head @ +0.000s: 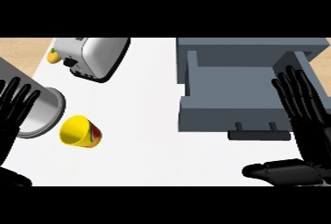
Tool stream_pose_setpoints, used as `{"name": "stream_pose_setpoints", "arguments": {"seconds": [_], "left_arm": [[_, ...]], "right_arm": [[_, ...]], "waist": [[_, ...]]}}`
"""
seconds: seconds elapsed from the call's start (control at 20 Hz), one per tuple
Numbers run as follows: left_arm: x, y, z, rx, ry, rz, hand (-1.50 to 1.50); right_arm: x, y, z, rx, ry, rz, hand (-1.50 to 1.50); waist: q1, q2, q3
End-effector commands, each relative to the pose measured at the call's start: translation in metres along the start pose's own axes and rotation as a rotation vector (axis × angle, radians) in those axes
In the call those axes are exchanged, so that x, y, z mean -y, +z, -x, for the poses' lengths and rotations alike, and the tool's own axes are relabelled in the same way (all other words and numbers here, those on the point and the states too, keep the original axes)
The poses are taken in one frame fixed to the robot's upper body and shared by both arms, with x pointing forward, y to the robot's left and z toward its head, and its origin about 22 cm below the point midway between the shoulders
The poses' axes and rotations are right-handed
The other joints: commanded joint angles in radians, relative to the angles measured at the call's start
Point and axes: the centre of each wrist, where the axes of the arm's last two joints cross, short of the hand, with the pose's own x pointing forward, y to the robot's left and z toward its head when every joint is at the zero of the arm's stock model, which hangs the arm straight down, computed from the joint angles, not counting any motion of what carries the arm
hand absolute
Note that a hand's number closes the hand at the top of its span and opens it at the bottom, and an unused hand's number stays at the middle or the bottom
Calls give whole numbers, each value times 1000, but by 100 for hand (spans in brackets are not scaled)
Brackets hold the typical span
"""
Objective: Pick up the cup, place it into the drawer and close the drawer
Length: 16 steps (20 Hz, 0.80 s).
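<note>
**A:** ok going left to right, what's the left hand (16, 109) up to?

**B:** It sits at the left edge, fingers straight and spread, pointing up. The fingertips overlap a grey round pot (44, 114), though I can't really tell if they touch it or just sit above it. The wrist is cut off by the frame.

**A:** and the cup?

**B:** The cup (79, 131) is yellow, standing upright on the white worktop (149, 113), just beside the pot, mouth facing up. No hand is on it. Above it is a toaster (93, 57), with some small yellow thing (54, 56) half hidden behind its left end.

**A:** drawer side?

**B:** The grey drawer (226, 114) is pulled open, nothing visible inside, with a dark handle at the front. The right hand (304, 113) is open too, palm flat, fingers straight and fanned over the drawer's right wall, thumb stuck out low toward the left. Its forearm runs off the lower right corner.
</note>
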Motion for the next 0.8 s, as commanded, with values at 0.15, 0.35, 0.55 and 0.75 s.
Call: {"name": "stream_pose_setpoints", "arguments": {"seconds": [0.15, 0.35, 0.55, 0.75], "left_arm": [[-34, 10, 42, -102, 12, -35, -150], [-43, -3, 62, -132, -47, -38, -150], [-49, 12, 83, -191, -56, -100, -150], [-60, 19, 118, -197, -85, -115, -150]], "right_arm": [[-6, -13, 3, -9, 2, -18, -150], [9, -25, 6, 19, 12, -6, -150], [0, -29, -10, 30, 8, -24, -150], [-2, -26, 16, 22, 4, -24, -150]], "waist": [[-5, -1, 0], [-6, -1, 1], [-7, -2, 1], [-9, 0, 0]]}}
